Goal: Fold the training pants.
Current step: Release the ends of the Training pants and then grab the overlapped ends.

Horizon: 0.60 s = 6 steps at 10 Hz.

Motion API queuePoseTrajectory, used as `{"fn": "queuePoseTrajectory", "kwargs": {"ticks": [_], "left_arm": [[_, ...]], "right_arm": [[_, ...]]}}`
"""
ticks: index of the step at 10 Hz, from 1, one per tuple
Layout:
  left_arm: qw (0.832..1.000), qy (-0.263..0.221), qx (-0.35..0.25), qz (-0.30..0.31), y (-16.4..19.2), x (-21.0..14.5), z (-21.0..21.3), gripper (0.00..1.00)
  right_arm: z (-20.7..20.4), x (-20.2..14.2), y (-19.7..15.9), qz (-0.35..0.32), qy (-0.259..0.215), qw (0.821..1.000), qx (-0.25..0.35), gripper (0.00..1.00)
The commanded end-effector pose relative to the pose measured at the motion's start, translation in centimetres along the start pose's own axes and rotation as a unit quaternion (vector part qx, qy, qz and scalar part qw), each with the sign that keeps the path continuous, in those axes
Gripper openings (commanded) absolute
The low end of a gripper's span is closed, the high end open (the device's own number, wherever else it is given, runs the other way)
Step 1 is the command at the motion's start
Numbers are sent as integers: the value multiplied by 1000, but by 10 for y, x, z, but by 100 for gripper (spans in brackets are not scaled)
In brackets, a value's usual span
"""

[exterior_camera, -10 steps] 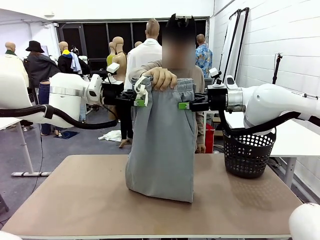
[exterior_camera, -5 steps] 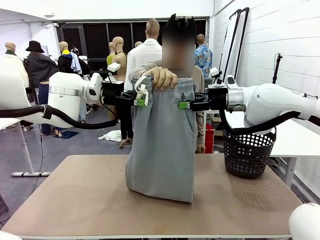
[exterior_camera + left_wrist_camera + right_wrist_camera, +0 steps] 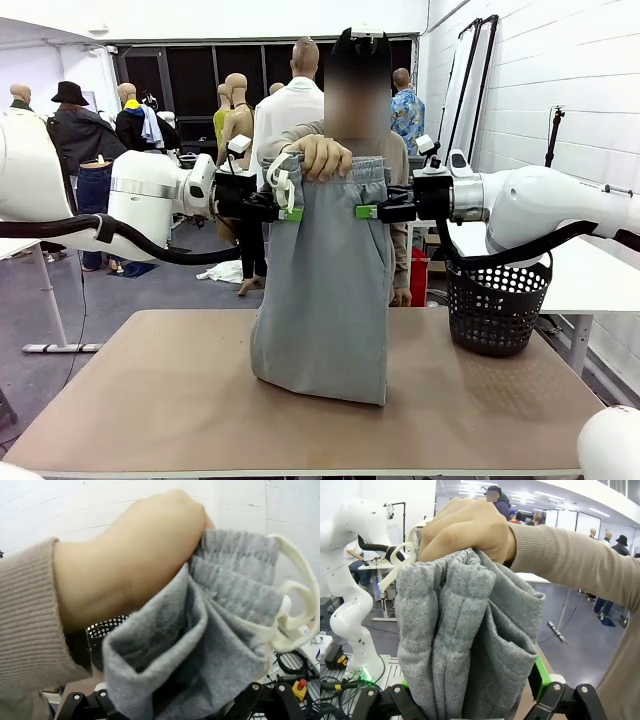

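Note:
The light grey training pants (image 3: 325, 290) hang upright over the table, with their lower end hanging straight. A person's hand (image 3: 322, 157) pinches the gathered waistband at the top, and the white drawstring (image 3: 281, 185) dangles on the left. My left gripper (image 3: 288, 212) is at the pants' left edge just below the waistband, and my right gripper (image 3: 362, 211) is at the right edge. Both stand open. In the left wrist view the grey fabric (image 3: 220, 630) lies between the spread jaws of the left gripper (image 3: 167, 705). The right wrist view shows the same for the right gripper (image 3: 475, 700) and the fabric (image 3: 455, 630).
A black perforated basket (image 3: 497, 305) stands at the table's right rear. The brown tabletop (image 3: 150, 400) stretches bare to the left and front of the pants. The person stands behind the far edge, directly behind the pants.
My left gripper has slid right, up to the pants' left edge. The right gripper has barely moved. The pants and the hand holding them have stayed put.

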<state>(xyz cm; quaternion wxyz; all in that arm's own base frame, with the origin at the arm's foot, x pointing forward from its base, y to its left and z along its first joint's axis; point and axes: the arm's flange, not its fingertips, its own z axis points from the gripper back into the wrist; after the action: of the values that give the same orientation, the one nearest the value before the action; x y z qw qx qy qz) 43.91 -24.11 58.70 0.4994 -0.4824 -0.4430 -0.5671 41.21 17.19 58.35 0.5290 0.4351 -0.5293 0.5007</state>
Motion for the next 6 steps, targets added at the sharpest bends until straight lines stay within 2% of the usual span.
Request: {"fn": "queuePoseTrajectory", "kwargs": {"ticks": [1, 5, 6], "left_arm": [[1000, -1, 9, -10, 6, 1, -8, 100], [999, -17, 28, -31, 7, 3, -7, 100], [998, -32, 34, -45, 6, 3, -6, 88]], "right_arm": [[-9, 2, -9, 8, 11, 1000, 6, 100], [-11, 4, -9, 11, 18, 1000, 13, 100], [-11, 5, -8, 20, 19, 1000, 13, 94]]}}
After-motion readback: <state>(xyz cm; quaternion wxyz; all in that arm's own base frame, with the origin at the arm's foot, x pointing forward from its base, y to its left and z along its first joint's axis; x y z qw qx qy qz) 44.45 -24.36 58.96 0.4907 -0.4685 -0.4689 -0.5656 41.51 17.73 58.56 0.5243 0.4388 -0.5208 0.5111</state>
